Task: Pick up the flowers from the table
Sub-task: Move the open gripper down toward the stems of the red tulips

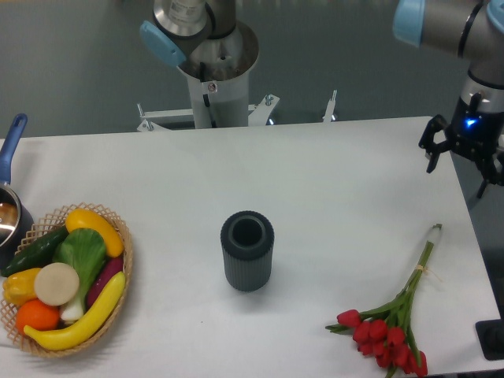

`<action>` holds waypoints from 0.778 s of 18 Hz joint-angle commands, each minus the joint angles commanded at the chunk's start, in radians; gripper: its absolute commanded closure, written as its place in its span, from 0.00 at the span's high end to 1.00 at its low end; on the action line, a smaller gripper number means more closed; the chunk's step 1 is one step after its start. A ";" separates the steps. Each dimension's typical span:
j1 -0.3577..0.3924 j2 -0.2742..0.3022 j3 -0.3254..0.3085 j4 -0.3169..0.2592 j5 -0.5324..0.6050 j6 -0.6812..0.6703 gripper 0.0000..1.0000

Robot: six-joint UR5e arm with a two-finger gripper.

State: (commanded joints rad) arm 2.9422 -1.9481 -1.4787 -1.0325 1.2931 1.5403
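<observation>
The flowers [387,328] lie on the white table [331,197] near its front right corner. Their red buds point toward the front edge, and the thin green stems run up and to the right. My gripper [460,166] hangs over the table's right edge, well behind the flowers and high above them. It is open, its dark fingers [431,154] spread with nothing between them.
A dark ribbed vase [247,250] stands upright mid-table, left of the flowers. A wicker basket [122,272] of vegetables and fruit sits at the front left, with a blue-handled pot [11,157] behind it. The arm's base [213,63] rises behind the table.
</observation>
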 joint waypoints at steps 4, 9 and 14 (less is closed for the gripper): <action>-0.037 -0.054 0.008 0.008 0.003 -0.080 1.00; -0.071 -0.130 0.008 0.075 0.002 -0.132 1.00; -0.101 -0.207 0.028 0.198 0.011 -0.246 1.00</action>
State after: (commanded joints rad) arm 2.8409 -2.1552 -1.4512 -0.8345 1.3039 1.2947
